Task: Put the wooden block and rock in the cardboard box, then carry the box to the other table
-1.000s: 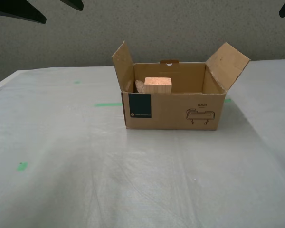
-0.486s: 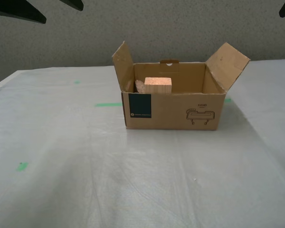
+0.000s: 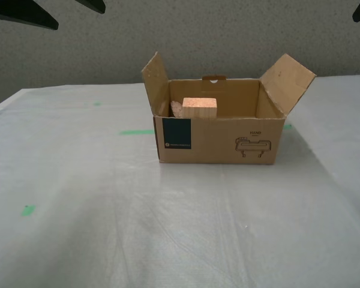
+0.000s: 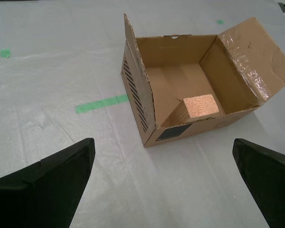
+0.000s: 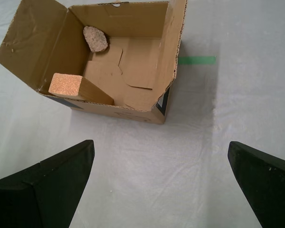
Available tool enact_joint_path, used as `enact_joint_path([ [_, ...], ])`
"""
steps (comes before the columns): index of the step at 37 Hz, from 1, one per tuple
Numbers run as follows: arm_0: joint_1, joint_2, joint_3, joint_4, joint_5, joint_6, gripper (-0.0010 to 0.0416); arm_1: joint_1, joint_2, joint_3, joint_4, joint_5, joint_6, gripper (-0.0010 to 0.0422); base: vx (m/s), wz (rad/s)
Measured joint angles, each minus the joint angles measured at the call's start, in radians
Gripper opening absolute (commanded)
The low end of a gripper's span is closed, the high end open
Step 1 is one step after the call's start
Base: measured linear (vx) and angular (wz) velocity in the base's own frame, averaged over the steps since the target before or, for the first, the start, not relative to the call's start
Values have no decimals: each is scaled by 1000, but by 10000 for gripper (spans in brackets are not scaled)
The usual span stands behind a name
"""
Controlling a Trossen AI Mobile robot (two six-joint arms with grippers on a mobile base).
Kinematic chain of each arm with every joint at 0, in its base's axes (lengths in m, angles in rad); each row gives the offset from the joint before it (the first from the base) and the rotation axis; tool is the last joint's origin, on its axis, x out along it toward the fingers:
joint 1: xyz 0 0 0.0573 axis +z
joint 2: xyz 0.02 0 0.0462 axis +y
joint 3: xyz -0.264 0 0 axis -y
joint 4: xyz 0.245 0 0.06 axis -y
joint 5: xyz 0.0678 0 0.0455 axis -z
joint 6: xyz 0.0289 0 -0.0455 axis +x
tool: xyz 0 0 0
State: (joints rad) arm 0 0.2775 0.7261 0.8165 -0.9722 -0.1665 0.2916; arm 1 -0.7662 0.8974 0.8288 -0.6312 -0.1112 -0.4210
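The cardboard box (image 3: 219, 139) is brown, with a dark teal label (image 3: 176, 133) and a thin dark line drawing (image 3: 253, 147) on its front. Black stripes run down one side of it in the second wrist view. The wooden block (image 3: 199, 107) is pale tan with fine grain lines. The rock (image 5: 95, 38) is pinkish-beige and speckled. The counter (image 3: 108, 204) is white and wrinkly, with bright green tape marks (image 3: 136, 132). The wall (image 3: 198, 36) behind is speckled grey. The tool fingers (image 5: 42, 183) are black.

Open cardboard box (image 4: 147, 97) on white-sheeted table (image 4: 52, 80), wooden block (image 4: 201, 106) inside, end effector (image 4: 164, 178) fingers wide apart.
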Motion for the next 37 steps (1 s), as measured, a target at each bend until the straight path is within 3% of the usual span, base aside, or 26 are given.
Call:
enact_joint_path([
  [37, 0, 0, 0, 0, 0, 0, 393, 0, 0, 0, 0, 0, 0, 398, 0, 0],
])
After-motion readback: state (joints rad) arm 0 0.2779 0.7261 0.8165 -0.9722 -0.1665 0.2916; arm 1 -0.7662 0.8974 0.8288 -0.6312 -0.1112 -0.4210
